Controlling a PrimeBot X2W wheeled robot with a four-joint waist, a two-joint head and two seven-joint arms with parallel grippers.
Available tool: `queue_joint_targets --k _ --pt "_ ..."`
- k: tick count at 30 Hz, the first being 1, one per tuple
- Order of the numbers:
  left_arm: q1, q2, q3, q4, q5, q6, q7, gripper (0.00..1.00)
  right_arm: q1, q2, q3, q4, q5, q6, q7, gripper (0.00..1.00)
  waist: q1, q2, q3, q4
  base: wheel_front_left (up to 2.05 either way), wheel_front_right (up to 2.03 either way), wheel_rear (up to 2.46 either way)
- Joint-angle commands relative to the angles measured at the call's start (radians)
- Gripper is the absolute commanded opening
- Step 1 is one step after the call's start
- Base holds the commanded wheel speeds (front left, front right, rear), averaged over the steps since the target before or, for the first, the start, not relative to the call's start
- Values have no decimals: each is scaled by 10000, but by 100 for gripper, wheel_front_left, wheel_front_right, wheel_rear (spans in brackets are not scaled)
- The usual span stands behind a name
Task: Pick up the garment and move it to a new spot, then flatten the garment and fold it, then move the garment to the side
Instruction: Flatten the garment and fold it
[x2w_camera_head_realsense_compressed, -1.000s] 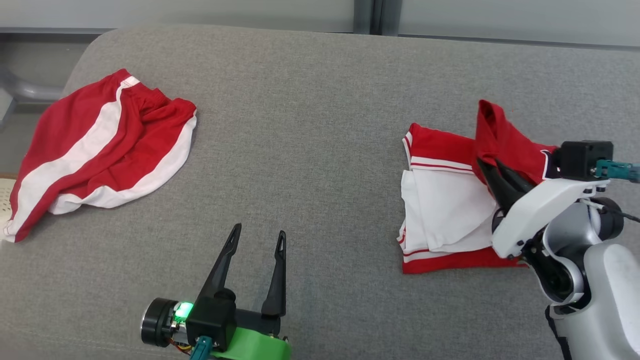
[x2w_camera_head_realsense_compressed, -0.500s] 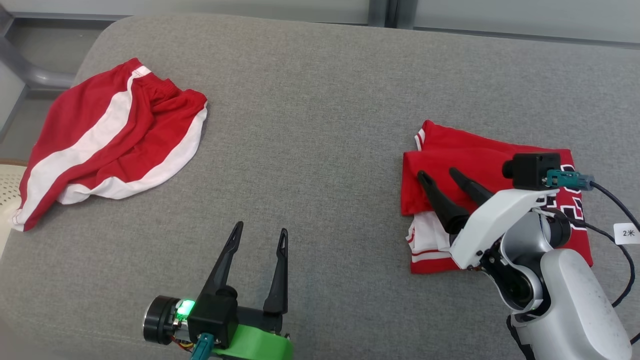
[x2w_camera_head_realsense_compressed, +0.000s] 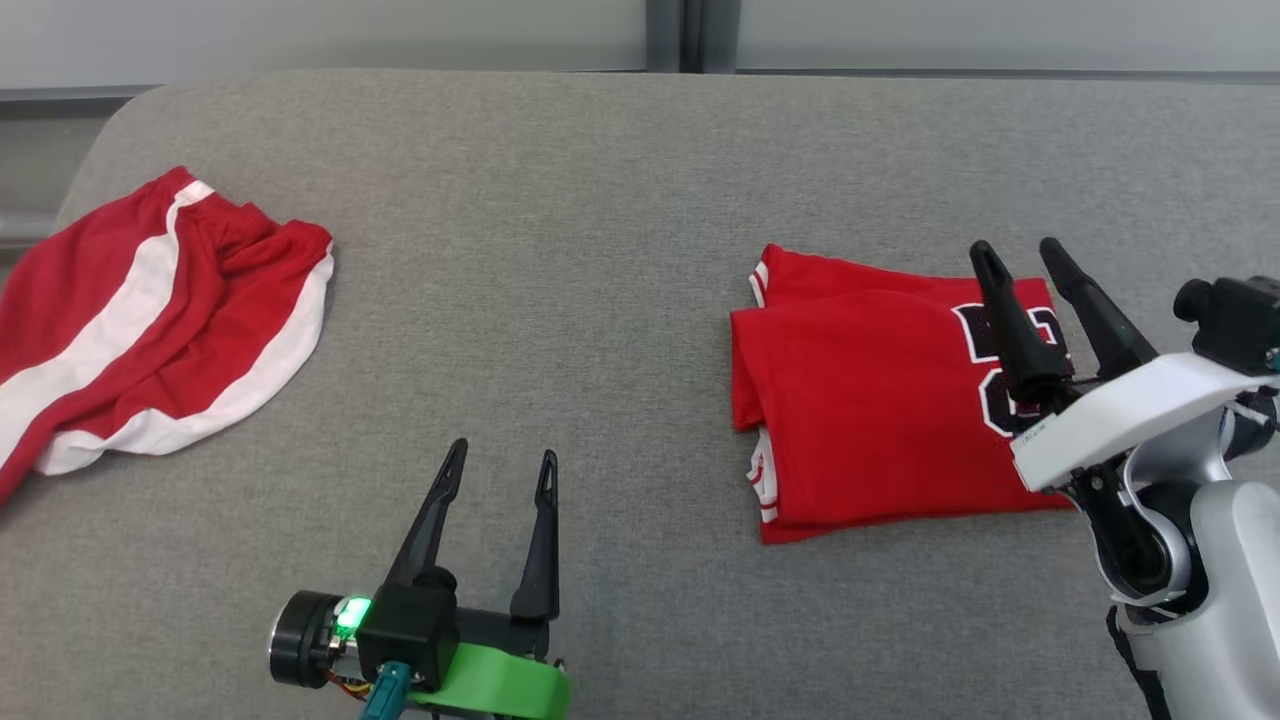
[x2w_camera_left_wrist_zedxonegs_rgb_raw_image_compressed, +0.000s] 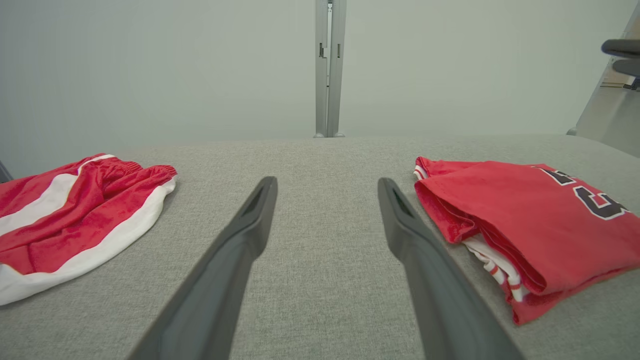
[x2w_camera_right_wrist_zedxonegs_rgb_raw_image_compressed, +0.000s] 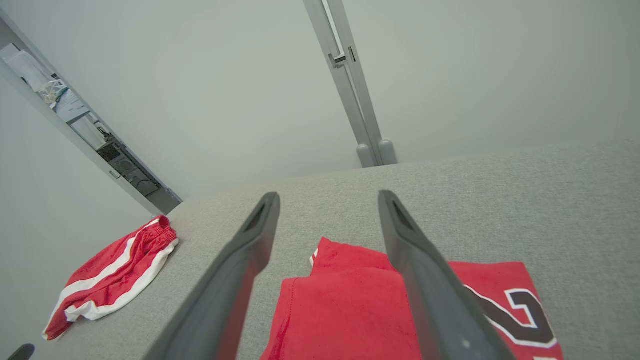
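Grey fabric table (x2w_camera_head_realsense_compressed: 600, 200) against a pale wall (x2w_camera_left_wrist_zedxonegs_rgb_raw_image_compressed: 150, 65): your folded red garment (x2w_camera_head_realsense_compressed: 870, 430) lies on its right part, shorts (x2w_camera_head_realsense_compressed: 150, 310) far left. Your left gripper (x2w_camera_head_realsense_compressed: 503, 452) and right gripper (x2w_camera_head_realsense_compressed: 1015, 248) both hold their jaws apart, empty.

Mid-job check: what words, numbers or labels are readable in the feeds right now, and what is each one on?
"2": black with white edging, on the folded red jersey.
More print beside that "2": covered or cut off, unreadable.
Red and white shorts: no text to be seen.
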Motion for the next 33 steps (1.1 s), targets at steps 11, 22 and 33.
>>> queue_joint_targets --k 11,22,33 --pt "561 14 867 -382 -203 31 -33 100 786 -1460 1395 2215 -759 0 -4307 100 0 0 -691 -1504 0 0 0" --pt "1556 14 1411 -852 -21 42 -33 100 1861 -554 986 1991 -2492 0 -4476 100 0 0 -1657 -1728 0 0 0" --pt "2348 14 1596 -1195 55 109 -31 100 3217 -59 771 1557 -3203 -2 -4473 100 0 0 -2123 -1618 0 0 0"
